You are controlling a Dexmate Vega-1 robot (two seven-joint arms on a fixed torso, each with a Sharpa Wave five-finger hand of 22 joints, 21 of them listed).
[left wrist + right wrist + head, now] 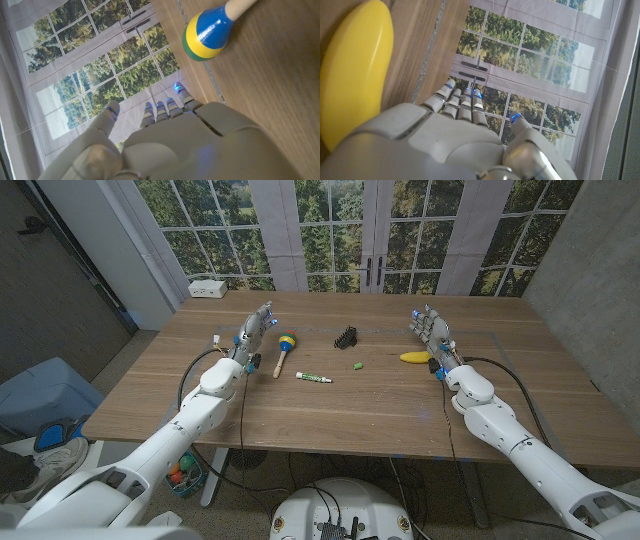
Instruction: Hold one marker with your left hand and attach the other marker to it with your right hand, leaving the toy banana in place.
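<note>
Both arms reach in from the near corners of the wooden table [330, 415], and neither hand holds anything. Your left hand [255, 328] stands with fingers extended beside a maraca [284, 346] with a blue, yellow and green head. Your right hand [432, 332] stands the same way, fingers apart, just beside the toy banana [414, 357].

One marker [313, 377], white with green ends, lies between the hands, nearer you than the maraca. A small green piece [357, 365] sits near it, too small to identify. A dark object [346, 337] lies farther back; it has a toothed edge and is not the second marker.

Risks, as a judgement: your right hand is so near the banana (it must stay put) that moving inward could nudge it. Your left hand could knock the maraca on its way to the marker, and the marker may roll.

No containers are visible on the table.
</note>
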